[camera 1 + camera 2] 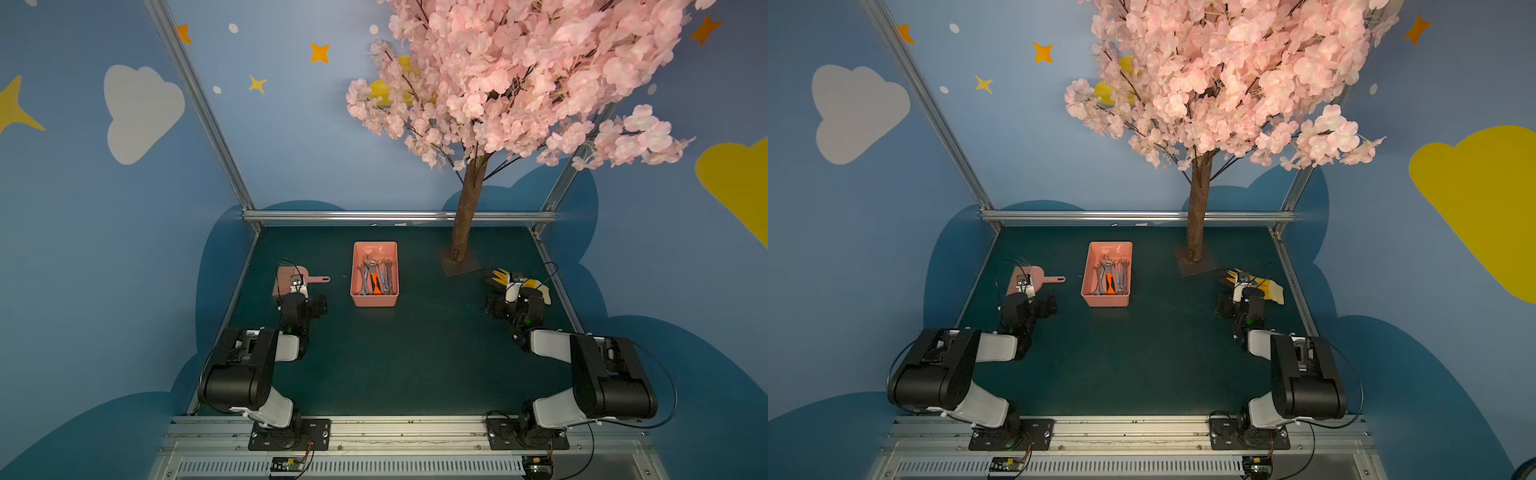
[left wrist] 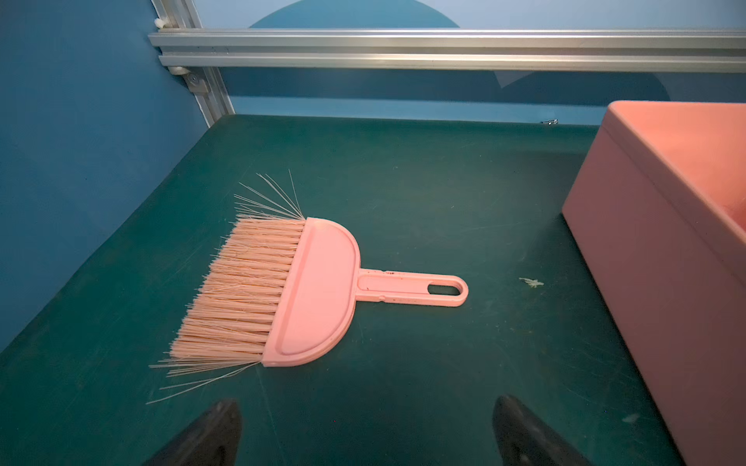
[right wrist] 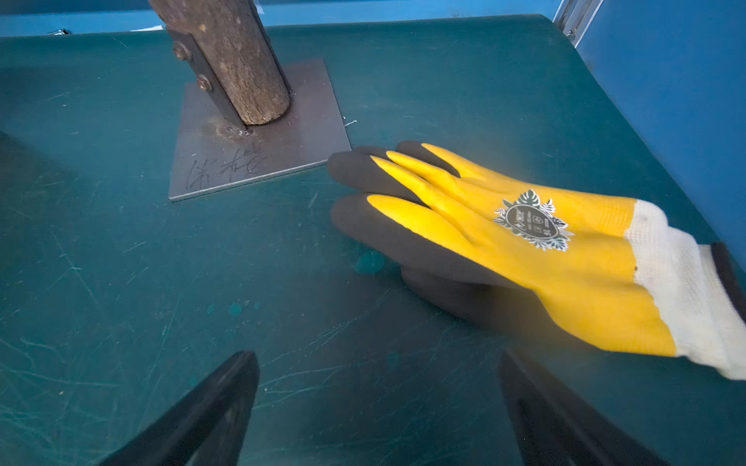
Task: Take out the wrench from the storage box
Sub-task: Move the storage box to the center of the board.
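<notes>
Top views, storage box: in both top views you see the storage box [image 1: 374, 300] [image 1: 1105, 300] standing on the green table [image 1: 395, 365], on the far half and about midway between the two arms.
Top views, wrenches: several grey wrenches [image 1: 387, 275] lie inside the box, together with an orange-and-black tool [image 1: 376, 286]; none is taken out.
Top views, arms: your left arm [image 1: 249, 370] and right arm [image 1: 602, 374] are folded low at the two sides of the table, well apart from the box.
Top views, other things: a pink hand brush [image 1: 286, 280] lies by the left arm and a yellow glove [image 1: 542, 291] by the right arm. A blossom tree [image 1: 467, 208] stands at the far right.
Left wrist, gripper: your left gripper [image 2: 366, 401] has its fingers spread wide, with nothing between them.
Left wrist, scene: the brush [image 2: 319, 294] lies flat ahead, with its handle toward the box. You see the outer wall [image 2: 646, 282] of the box and only part of its inside.
Right wrist, gripper: your right gripper [image 3: 377, 354] is spread wide too and holds nothing.
Right wrist, scene: the glove [image 3: 545, 250] lies flat on the table, its dark fingertips just beside the metal base plate [image 3: 258, 161] of the tree.
</notes>
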Available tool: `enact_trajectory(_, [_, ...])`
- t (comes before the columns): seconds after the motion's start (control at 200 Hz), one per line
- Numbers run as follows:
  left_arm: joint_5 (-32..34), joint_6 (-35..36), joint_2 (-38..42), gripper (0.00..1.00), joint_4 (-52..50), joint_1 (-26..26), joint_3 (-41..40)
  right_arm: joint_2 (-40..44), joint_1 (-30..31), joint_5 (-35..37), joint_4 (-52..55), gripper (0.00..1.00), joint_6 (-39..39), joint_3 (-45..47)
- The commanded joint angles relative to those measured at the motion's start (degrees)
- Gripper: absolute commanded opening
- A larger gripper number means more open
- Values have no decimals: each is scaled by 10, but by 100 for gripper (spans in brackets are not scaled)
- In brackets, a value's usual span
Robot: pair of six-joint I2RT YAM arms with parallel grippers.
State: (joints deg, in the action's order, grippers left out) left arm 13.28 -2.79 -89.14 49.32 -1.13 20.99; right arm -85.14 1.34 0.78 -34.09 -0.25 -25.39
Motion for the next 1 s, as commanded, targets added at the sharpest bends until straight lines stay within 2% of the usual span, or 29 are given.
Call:
enact_trajectory(0.0, [-6, 1, 5, 100, -3, 2, 10, 8, 3, 2, -14, 98, -3, -8])
enact_trajectory(0.606, [-7, 3, 10, 100, 4, 2, 6, 14, 0, -9, -17, 98, 10, -11])
enact_trajectory(0.676, [-10, 16, 31, 100, 0, -3, 4, 42, 4, -25, 30, 98, 7, -29])
enact_trajectory(0.741, [3, 20, 74, 100, -58, -10, 17, 79, 8, -26, 110, 98, -4, -57])
enact_trajectory(0.856, [41, -21, 158, 100, -233, -10, 75, 132, 15, -35, 166, 98, 15, -77])
enact_trajectory(0.996, [8, -73, 211, 100, -387, -7, 146, 180, 45, -64, 241, 98, 38, -108])
